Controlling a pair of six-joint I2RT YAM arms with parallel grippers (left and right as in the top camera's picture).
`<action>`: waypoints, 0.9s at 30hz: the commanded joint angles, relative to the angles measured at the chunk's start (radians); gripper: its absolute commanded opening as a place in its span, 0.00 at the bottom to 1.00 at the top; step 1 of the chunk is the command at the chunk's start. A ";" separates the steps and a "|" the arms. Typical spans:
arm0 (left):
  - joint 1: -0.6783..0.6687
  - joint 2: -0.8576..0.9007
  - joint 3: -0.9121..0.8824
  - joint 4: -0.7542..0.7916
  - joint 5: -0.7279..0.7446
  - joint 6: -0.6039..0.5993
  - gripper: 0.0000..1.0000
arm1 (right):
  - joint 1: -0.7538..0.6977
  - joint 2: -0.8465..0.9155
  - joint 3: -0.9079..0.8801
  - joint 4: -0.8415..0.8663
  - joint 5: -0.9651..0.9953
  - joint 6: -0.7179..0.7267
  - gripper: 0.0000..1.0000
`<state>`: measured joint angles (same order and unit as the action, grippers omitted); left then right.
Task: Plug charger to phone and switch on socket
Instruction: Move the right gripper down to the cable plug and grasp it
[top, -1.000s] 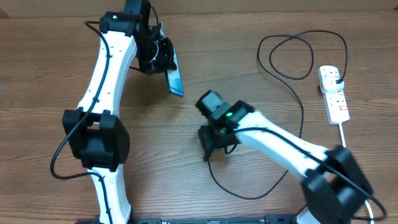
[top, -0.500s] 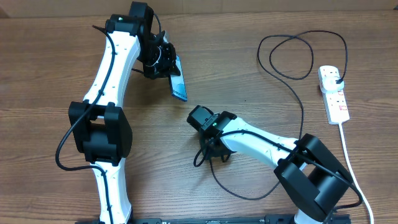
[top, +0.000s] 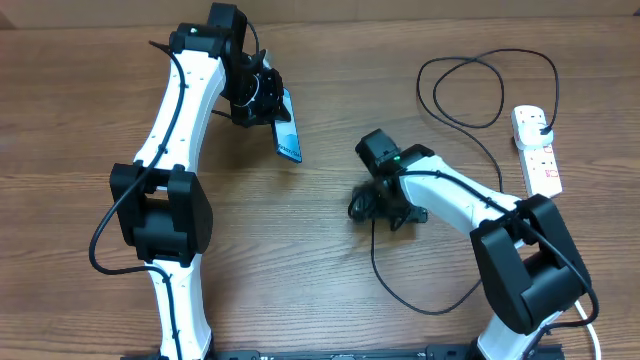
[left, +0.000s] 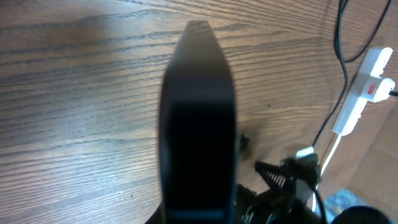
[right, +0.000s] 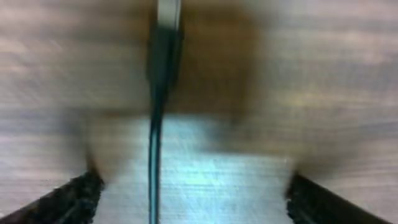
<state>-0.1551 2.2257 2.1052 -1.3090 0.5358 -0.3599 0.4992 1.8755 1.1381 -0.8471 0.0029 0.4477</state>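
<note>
My left gripper (top: 262, 102) is shut on the phone (top: 287, 136) and holds it tilted above the table at the back left, its lit screen facing up. In the left wrist view the phone (left: 198, 118) looks dark and fills the middle. The charger's black cable (top: 487, 200) runs from its plug in the socket (top: 538, 152) at the far right, loops round, and ends under my right gripper (top: 377, 206). In the blurred right wrist view the connector tip (right: 166, 28) and cable lie on the wood between the wide-open fingers (right: 199, 196), nearer the left finger.
The socket's thick white lead (top: 565, 270) runs down the right edge of the table. The cable makes a loop (top: 470, 90) at the back right and a wide bend (top: 425, 310) at the front. The socket also shows in the left wrist view (left: 367, 87).
My right gripper has moved right and back from the table's middle, and the cable's free end has shifted with it. My left arm with the phone has stayed put for the last half second.
</note>
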 joint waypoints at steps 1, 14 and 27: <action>0.005 -0.010 0.008 0.006 0.042 0.023 0.04 | -0.036 0.034 -0.010 0.041 -0.095 -0.010 0.94; 0.005 -0.010 0.008 0.008 0.042 0.023 0.04 | -0.043 0.034 -0.011 0.088 -0.046 -0.003 0.32; 0.005 -0.010 0.008 0.008 0.042 0.015 0.04 | -0.034 0.061 -0.017 0.158 0.070 0.107 0.31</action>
<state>-0.1551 2.2257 2.1052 -1.3022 0.5461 -0.3603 0.4610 1.8843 1.1385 -0.7097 0.0250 0.5232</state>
